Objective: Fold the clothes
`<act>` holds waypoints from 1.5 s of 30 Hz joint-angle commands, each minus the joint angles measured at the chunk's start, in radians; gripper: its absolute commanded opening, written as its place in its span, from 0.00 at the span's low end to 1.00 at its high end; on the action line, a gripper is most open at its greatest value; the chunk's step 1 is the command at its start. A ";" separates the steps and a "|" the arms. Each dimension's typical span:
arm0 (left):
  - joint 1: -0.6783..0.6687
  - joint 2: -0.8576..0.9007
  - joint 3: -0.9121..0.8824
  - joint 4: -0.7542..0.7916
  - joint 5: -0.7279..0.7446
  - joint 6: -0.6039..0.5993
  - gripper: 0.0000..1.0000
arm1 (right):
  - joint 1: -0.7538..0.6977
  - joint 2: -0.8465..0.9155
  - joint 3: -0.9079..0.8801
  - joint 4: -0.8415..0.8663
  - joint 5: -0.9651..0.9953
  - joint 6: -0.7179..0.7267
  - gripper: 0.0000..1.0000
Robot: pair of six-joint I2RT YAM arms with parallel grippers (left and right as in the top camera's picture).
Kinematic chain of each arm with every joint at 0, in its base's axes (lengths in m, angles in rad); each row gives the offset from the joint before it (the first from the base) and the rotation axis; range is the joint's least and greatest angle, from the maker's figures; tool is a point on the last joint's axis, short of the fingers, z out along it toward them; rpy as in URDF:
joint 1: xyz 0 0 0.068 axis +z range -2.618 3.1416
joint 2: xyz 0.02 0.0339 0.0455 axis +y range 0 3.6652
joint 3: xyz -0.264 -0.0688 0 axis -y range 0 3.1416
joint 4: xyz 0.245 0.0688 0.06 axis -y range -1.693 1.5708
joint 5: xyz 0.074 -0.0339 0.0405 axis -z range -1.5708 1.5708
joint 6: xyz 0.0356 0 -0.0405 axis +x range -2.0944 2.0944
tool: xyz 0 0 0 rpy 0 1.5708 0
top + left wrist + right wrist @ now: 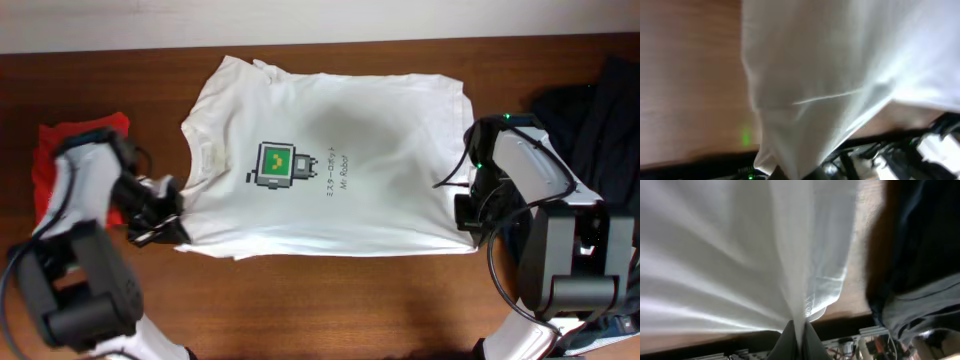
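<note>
A white T-shirt (330, 170) with a green robot print lies spread on the brown table, collar to the left and hem to the right. My left gripper (168, 222) is shut on the shirt's near left edge; in the left wrist view the cloth (830, 85) hangs from the jaws (797, 172). My right gripper (470, 215) is shut on the shirt's near right corner; in the right wrist view the fabric (740, 255) is pinched between the dark fingers (799, 340).
A red garment (60, 150) lies at the far left behind the left arm. Dark clothes (590, 110) are piled at the right edge, also in the right wrist view (920, 270). Bare wood table (330, 300) runs along the front.
</note>
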 commanded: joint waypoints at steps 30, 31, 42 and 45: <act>0.019 -0.044 -0.230 1.166 0.352 -0.164 0.52 | -0.008 -0.140 -0.106 0.909 -0.053 0.050 0.79; 0.018 -0.059 -0.196 1.149 0.388 -0.159 0.59 | -0.009 -0.140 -0.106 0.892 -0.053 0.043 0.80; -0.331 -0.116 -0.285 0.779 -0.070 0.036 0.57 | -0.009 -0.137 -0.243 0.681 -0.053 0.043 0.57; -0.431 -0.116 -0.290 0.776 -0.179 0.035 0.57 | -0.008 -0.137 -0.243 0.686 -0.053 0.044 0.58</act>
